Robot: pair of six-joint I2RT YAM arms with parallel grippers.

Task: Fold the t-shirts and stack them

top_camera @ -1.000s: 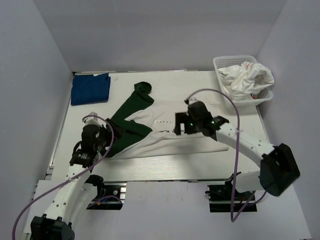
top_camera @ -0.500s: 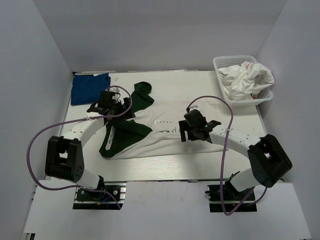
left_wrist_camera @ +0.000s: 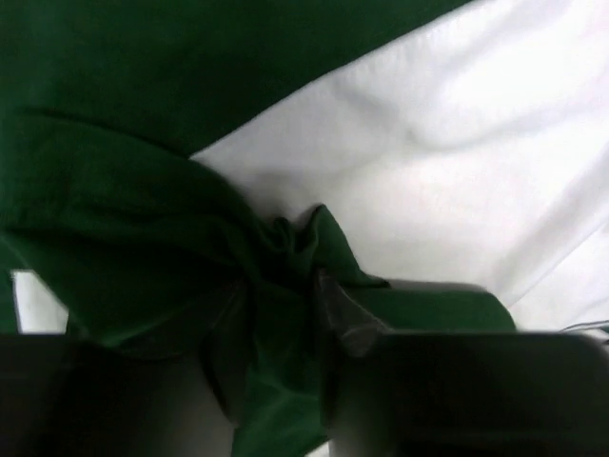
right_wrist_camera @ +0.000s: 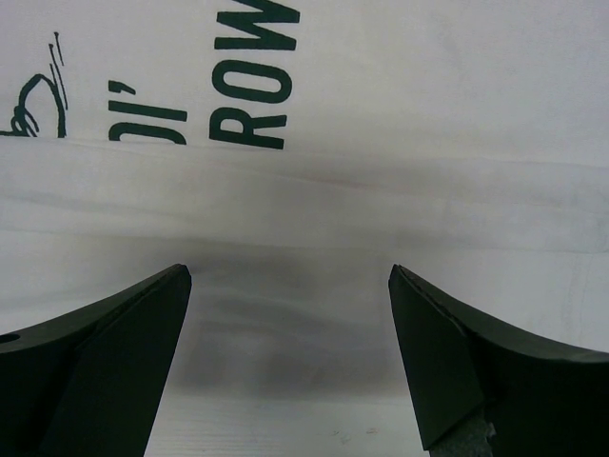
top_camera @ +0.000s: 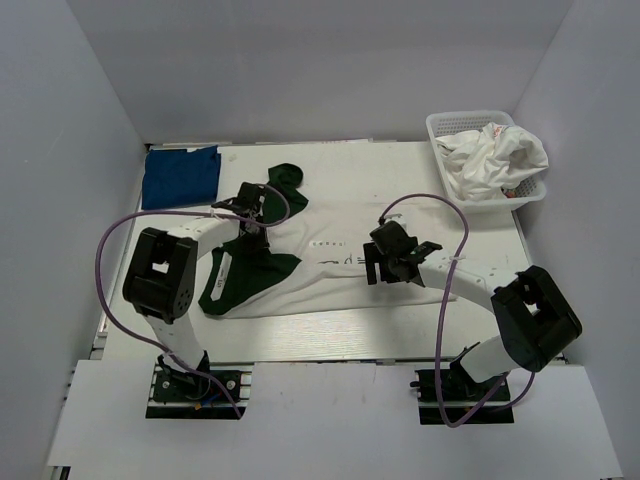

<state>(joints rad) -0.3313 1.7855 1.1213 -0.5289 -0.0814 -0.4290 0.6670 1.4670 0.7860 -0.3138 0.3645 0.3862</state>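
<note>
Two grippers are working one green-sleeved t-shirt (top_camera: 320, 287), with the left arm nearer the sleeve.
The left gripper (left_wrist_camera: 283, 319) is pinching a bunched fold of the green sleeve (left_wrist_camera: 124, 248) between its fingers. The right gripper (right_wrist_camera: 290, 324) is hanging spread wide just above the white body, which is lying lengthwise between them.

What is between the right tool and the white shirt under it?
Nothing visible. The right tool stands open directly over the shirt, and only bare white cloth shows between its fingers.
</note>
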